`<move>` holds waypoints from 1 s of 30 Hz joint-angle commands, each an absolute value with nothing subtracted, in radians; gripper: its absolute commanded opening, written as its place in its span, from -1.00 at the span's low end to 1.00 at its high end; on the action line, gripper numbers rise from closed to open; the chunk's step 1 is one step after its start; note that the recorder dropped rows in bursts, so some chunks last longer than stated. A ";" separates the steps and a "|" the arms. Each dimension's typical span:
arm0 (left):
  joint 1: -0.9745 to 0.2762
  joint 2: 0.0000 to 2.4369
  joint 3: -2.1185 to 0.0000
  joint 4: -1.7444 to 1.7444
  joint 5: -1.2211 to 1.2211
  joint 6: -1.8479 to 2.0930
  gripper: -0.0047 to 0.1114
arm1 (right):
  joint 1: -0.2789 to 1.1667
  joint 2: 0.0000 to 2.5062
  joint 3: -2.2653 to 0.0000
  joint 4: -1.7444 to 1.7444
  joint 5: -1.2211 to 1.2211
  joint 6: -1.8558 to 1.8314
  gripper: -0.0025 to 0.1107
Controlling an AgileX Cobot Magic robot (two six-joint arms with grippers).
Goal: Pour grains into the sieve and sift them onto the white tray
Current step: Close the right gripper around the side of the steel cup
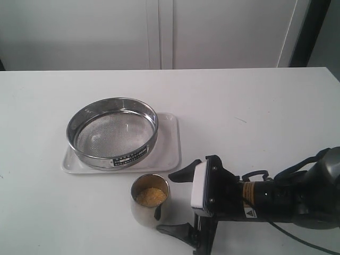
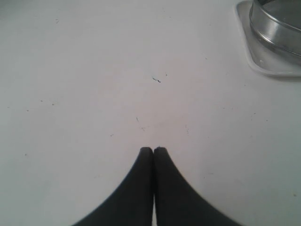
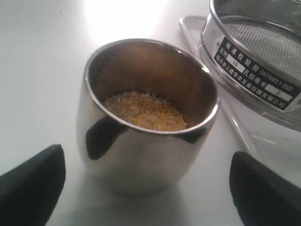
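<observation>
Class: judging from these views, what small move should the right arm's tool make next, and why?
Probably ease the right tool forward so its open fingers straddle the steel cup for a grip. The cup stands upright beside the white tray, the grains are inside it, the sieve is empty, and the fingers sit short of the cup.

The sieve (image 1: pixel 112 133) sits on the white tray (image 1: pixel 169 154), the cup (image 1: pixel 147 217) of grains (image 1: pixel 151 196) just in front.
</observation>
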State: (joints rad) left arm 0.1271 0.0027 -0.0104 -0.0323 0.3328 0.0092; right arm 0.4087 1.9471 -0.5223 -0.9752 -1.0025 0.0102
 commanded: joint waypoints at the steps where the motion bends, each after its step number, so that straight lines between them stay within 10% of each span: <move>1: 0.127 0.000 0.000 -0.036 0.341 0.000 -0.92 | 0.411 1.948 -0.539 -0.969 -1.015 0.029 0.59; 30: 0.127 0.000 0.000 -0.036 0.341 0.000 -0.92 | 0.441 2.142 -0.685 -1.007 -1.192 0.057 0.59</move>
State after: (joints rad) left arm 0.1271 0.0027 -0.0104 -0.0323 0.3328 0.0092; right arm 0.4232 2.1272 -0.6640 -1.0007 -1.1721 0.0511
